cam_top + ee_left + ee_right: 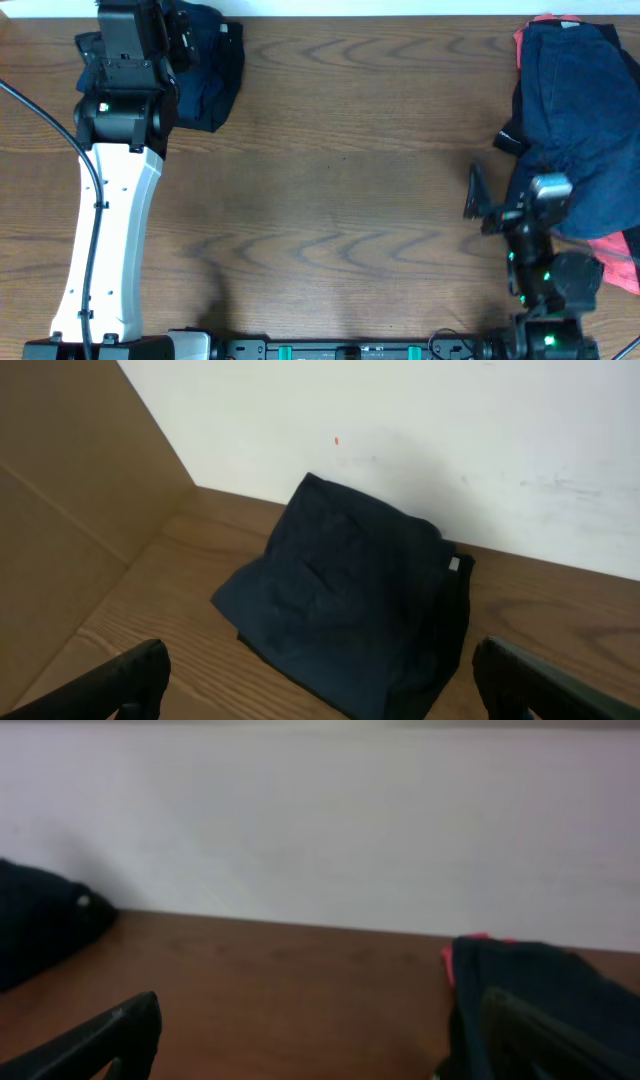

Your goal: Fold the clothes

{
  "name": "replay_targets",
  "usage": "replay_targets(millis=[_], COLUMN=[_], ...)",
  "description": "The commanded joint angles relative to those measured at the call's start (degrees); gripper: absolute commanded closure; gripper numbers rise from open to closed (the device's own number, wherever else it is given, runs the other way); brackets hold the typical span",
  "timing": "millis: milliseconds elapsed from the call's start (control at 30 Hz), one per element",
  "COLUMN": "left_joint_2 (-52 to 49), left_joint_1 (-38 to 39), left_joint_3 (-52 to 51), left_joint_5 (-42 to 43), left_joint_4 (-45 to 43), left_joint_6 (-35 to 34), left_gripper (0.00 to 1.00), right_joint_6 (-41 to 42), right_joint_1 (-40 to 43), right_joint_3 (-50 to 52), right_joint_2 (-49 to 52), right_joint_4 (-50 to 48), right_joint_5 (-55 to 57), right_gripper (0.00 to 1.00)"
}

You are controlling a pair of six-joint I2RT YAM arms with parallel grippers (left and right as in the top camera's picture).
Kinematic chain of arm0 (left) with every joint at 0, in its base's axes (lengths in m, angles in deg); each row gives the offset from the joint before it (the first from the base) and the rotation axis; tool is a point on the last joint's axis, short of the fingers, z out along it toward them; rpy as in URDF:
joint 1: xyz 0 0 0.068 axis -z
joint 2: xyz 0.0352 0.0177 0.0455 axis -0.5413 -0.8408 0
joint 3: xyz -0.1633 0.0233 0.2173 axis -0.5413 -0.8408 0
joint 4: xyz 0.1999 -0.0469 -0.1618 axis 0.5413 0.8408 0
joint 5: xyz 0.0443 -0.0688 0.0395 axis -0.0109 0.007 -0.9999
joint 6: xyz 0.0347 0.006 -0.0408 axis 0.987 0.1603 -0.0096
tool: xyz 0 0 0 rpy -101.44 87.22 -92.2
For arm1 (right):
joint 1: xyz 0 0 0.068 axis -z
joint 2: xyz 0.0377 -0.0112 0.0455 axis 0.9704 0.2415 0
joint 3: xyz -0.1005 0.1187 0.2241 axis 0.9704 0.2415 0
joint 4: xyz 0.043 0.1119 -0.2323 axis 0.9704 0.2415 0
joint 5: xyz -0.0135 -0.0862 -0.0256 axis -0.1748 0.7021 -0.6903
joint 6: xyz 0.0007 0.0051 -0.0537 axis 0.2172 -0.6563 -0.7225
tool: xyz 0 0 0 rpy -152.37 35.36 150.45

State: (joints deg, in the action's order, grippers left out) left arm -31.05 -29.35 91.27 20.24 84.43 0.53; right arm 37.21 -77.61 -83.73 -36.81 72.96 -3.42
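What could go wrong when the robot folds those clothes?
1. The pile on the right is heaped, navy over a pink one, so the open right claw might grab two at once.
2. The open left claw hangs high above the navy bundle; a bump could mess up its neat shape.

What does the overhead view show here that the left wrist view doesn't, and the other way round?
Only overhead: the heaped pile of navy and coral-pink clothes on the table's right side, plus the left arm and right arm. Only left wrist: a brown panel standing at the left, and a small pale tag on the garment's edge. Both: the folded navy garment at the far left corner.
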Motion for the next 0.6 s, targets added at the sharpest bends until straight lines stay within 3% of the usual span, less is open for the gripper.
replay_targets(millis=[0,167,567], left_joint_2=[0.37,0.37,0.37], left_joint_1=[-0.17,-0.17,-0.17], left_joint_3=[-0.04,-0.04,-0.04], left_joint_5=[-0.28,-0.28,-0.28], left_joint_4=[-0.02,-0.02,-0.02], left_joint_6=[0.52,0.52,0.52], left_gripper=[0.02,0.02,0.02], right_joint_6=[3.15,5.95,5.31], right_joint_1=[-0.63,-0.63,-0.68], right_joint_3=[5.42,11.72,14.86], right_joint_2=[-6.91,-13.88,-17.03], right_joint_4=[-0.15,2.56,9.88], right_joint_5=[-0.74,-0.72,1.27], right_gripper=[0.01,0.01,0.01])
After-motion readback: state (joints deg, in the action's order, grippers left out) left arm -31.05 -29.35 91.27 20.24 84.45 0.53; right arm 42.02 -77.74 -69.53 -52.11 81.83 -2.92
